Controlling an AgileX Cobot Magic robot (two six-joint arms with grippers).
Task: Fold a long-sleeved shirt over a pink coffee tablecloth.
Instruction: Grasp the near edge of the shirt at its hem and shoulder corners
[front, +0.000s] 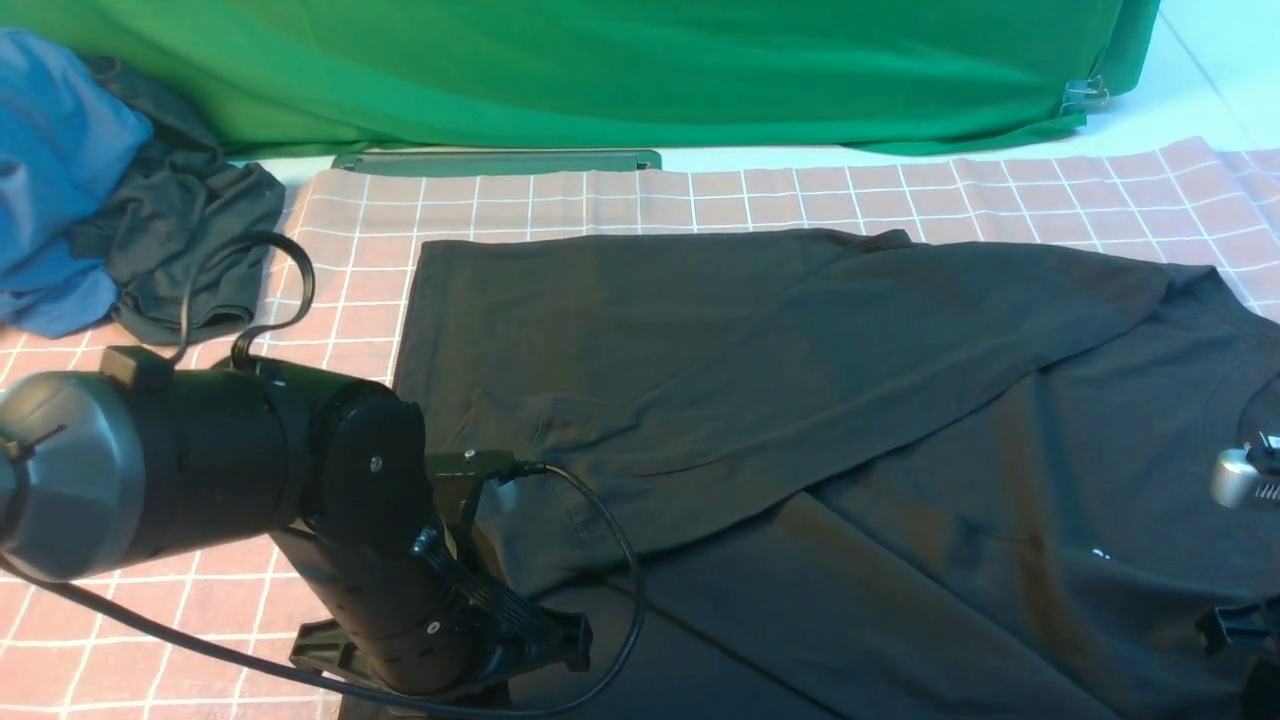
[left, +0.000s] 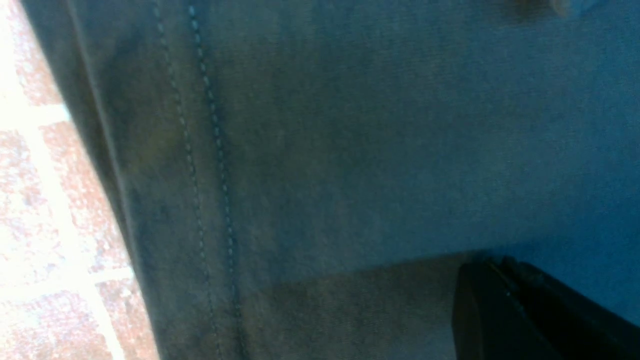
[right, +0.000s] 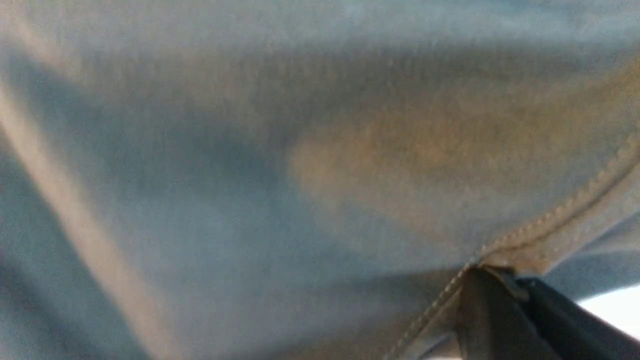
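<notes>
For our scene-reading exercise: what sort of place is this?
Probably a robot lab bench, not a home: a green backdrop cloth hangs behind, a robot arm bends over a black shirt on a checked pink tablecloth, spare clothes piled aside.

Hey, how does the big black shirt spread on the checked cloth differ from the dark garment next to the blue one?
The long-sleeved shirt lies spread out, one part folded diagonally across it; the dark garment is bunched in a heap. The shirt is far larger, covering much of the pink tablecloth, while the dark garment sits only at its left edge against the blue garment. Both are plain dark fabric.
</notes>
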